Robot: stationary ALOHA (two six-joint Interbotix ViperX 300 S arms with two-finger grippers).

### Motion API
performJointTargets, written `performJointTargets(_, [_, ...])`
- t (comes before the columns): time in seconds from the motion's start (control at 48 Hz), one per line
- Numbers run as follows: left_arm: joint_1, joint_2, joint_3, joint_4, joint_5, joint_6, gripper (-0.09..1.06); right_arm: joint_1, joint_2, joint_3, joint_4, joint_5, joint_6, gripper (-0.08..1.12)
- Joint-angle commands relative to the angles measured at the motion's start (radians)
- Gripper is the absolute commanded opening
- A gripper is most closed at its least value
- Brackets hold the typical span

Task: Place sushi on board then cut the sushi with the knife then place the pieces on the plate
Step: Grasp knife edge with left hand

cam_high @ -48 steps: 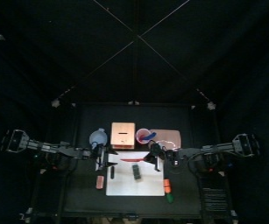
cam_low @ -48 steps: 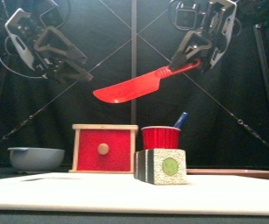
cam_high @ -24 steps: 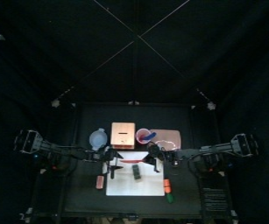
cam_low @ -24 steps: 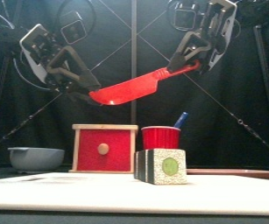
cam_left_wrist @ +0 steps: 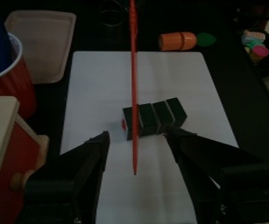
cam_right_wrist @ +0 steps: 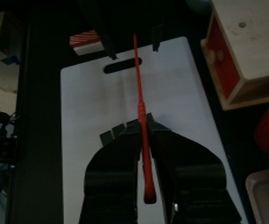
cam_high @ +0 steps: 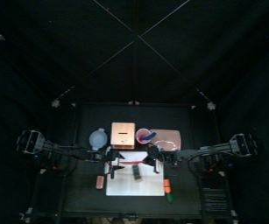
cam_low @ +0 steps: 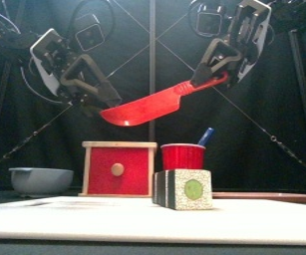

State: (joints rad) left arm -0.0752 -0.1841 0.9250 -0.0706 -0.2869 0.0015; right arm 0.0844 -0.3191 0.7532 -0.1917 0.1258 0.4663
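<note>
The dark green sushi roll (cam_low: 182, 187) lies on the white cutting board (cam_low: 62, 215), also seen from above as sushi roll (cam_high: 137, 172) and in the left wrist view as sushi roll (cam_left_wrist: 154, 116). High over it hangs the red knife (cam_low: 150, 103), blade slanting down to the left. My right gripper (cam_low: 212, 75) is shut on its handle, seen as right gripper (cam_right_wrist: 146, 171). The left gripper (cam_low: 100, 99) is open at the blade's tip. In its wrist view the left gripper (cam_left_wrist: 137, 144) has wide jaws on either side of the thin blade (cam_left_wrist: 134, 79).
Behind the board stand the wooden box with red drawer front (cam_low: 120, 168), the red cup (cam_low: 183, 156) with the blue knife (cam_low: 206, 134), and the blue-grey bowl (cam_low: 41, 179). The pink tray (cam_high: 167, 137) lies at the back right. Small toy foods (cam_left_wrist: 180, 40) lie off the board.
The left gripper came down and inward to the knife's tip, its open jaws now either side of the blade. The right gripper held the knife nearly still.
</note>
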Motion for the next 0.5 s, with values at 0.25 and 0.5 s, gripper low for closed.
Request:
performJointTargets(0.25, [0.017, 0.040, -0.049, 0.005, -0.005, 0.005, 0.72, 0.008, -0.015, -0.011, 0.005, -0.015, 0.000, 0.49])
performJointTargets(0.5, [0.011, 0.034, -0.051, 0.009, 0.002, 0.003, 0.58, 0.014, -0.014, 0.005, 0.017, -0.015, 0.002, 0.49])
